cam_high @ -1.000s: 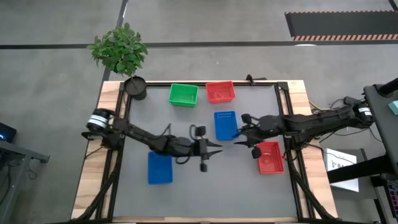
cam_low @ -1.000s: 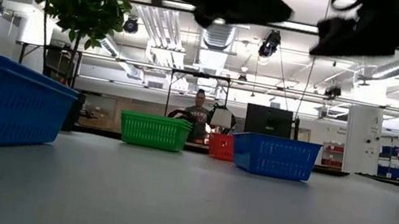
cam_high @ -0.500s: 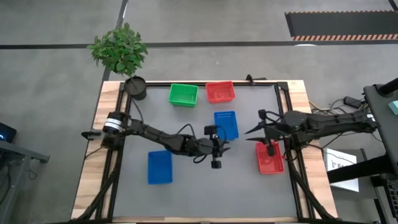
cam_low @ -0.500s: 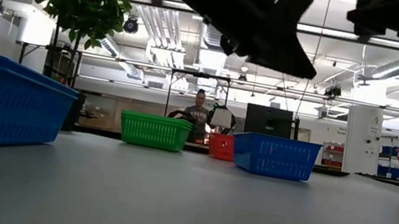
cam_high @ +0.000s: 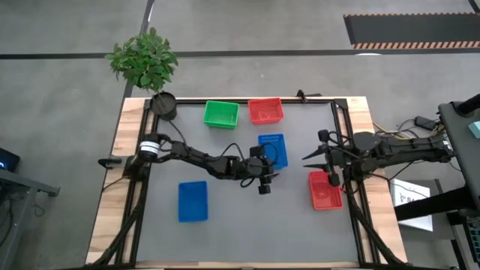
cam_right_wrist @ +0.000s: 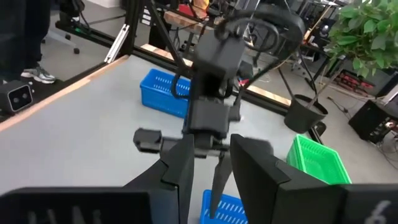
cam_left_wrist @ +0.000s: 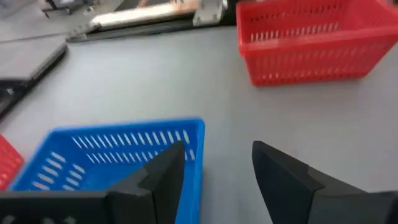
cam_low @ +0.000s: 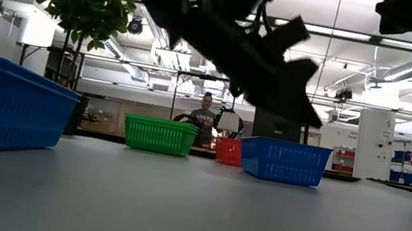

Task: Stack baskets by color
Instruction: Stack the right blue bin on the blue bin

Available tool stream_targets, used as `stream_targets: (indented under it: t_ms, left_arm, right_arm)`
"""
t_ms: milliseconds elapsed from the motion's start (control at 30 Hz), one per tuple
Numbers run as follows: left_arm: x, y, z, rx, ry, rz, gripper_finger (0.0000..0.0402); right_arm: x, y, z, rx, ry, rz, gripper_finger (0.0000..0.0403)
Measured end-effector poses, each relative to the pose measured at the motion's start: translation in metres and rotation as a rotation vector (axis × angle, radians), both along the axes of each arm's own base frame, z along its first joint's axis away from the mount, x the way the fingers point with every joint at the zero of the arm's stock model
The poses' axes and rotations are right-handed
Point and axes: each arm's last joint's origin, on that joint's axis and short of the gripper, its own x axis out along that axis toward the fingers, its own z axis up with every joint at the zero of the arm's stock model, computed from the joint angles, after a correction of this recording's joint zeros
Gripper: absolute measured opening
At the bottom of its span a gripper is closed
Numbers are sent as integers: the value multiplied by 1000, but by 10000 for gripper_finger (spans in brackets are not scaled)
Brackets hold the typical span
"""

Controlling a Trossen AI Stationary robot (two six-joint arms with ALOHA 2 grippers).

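Five baskets stand on the grey table: green (cam_high: 221, 114) and red (cam_high: 266, 110) at the far edge, blue (cam_high: 272, 150) mid-table, blue (cam_high: 193, 201) at the near left, red (cam_high: 325, 190) at the right. My left gripper (cam_high: 271, 170) hangs open at the middle blue basket's near right corner (cam_left_wrist: 186, 134), pointing toward the right-hand red basket (cam_left_wrist: 314, 40). One finger (cam_left_wrist: 165, 174) shows in front of that corner; whether it touches, I cannot tell. My right gripper (cam_high: 307, 159) hovers open above the table, just beyond the right-hand red basket, with nothing between its fingers (cam_right_wrist: 211, 149).
A round black pot (cam_high: 163, 105) with a leafy plant stands at the far left corner. A black frame (cam_high: 337, 127) runs round the table. Bare grey surface lies in the near middle. A person (cam_low: 204, 117) sits in the room beyond.
My left gripper has gone toward the table's right edge and down, coming in at the middle blue basket's near right corner. My right gripper has drawn back from that basket toward the right edge. No basket has moved.
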Motion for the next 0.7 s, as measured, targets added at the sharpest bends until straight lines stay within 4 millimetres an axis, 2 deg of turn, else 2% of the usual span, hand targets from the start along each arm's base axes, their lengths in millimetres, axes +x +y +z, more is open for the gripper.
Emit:
stream_targets:
  t_ms: [267, 700]
  left_arm:
    - [6, 6, -22, -1, 45, 15, 173]
    - [4, 17, -28, -12, 59, 18, 173]
  right_arm:
    - [5, 0, -3, -1, 29, -1, 97]
    - [5, 0, -3, -9, 27, 0, 80]
